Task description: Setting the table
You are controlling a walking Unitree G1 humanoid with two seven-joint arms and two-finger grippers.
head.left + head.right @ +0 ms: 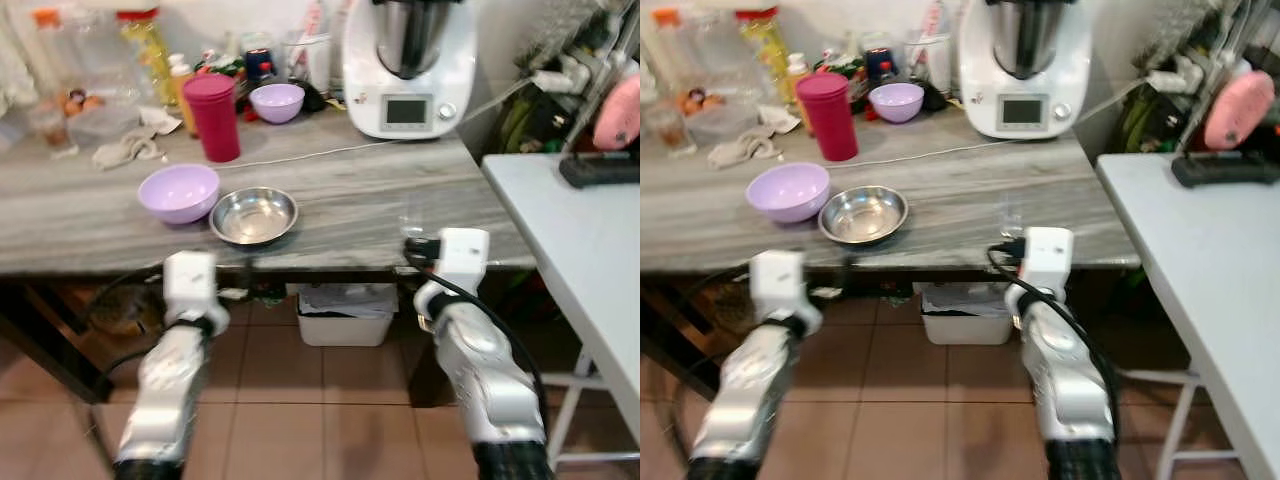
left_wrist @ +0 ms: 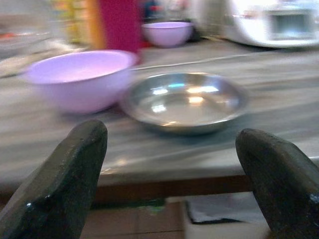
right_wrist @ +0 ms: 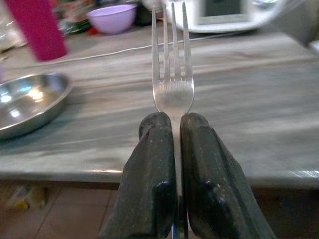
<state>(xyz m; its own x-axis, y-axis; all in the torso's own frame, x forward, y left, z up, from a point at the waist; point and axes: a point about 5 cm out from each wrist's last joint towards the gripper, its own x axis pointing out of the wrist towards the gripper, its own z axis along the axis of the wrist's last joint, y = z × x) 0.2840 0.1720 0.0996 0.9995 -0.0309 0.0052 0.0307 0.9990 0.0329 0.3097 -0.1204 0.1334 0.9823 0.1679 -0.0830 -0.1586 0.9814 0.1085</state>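
Clamping a silver metal fork roughly level in my right gripper at the grey wooden table edge, my left gripper gapes before the round steel bowl.

A grey, streaked counter carries a lilac bowl, a shiny steel dish and a magenta tumbler; the silver fork sits between black fingers.
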